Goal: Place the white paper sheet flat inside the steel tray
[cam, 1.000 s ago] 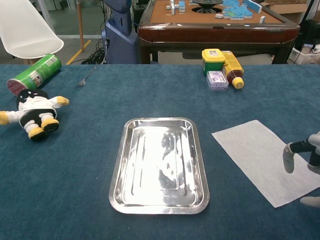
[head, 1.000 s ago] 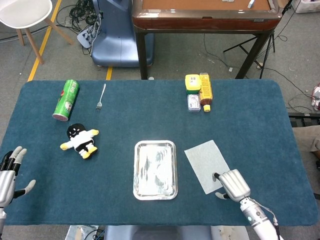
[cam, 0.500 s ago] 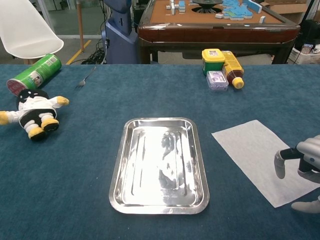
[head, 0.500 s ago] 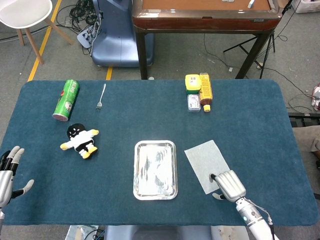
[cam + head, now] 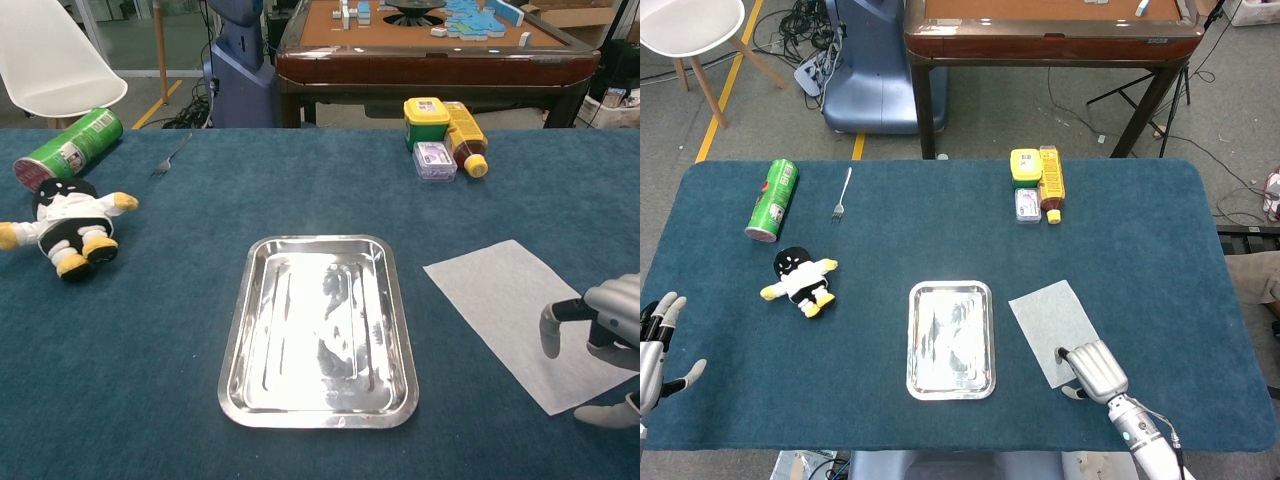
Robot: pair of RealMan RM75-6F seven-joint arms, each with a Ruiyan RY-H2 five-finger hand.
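Note:
The white paper sheet (image 5: 1053, 317) (image 5: 520, 313) lies flat on the blue table cloth, just right of the steel tray (image 5: 951, 340) (image 5: 318, 330), which is empty. My right hand (image 5: 1095, 371) (image 5: 600, 338) hovers over the sheet's near right corner, fingers curled downward with tips just above or touching the paper; it holds nothing that I can see. My left hand (image 5: 658, 345) is held above the table's near left edge, fingers spread and empty; it does not show in the chest view.
A green can (image 5: 773, 200), a fork (image 5: 841, 195) and a black-and-white plush toy (image 5: 802, 279) lie on the left half. A yellow jar, small box and bottle (image 5: 1036, 186) stand at the back centre. A wooden table (image 5: 1050, 30) is behind.
My right hand has slid left and slightly nearer along the sheet's near corner. The left hand has barely moved. The sheet and tray have not moved.

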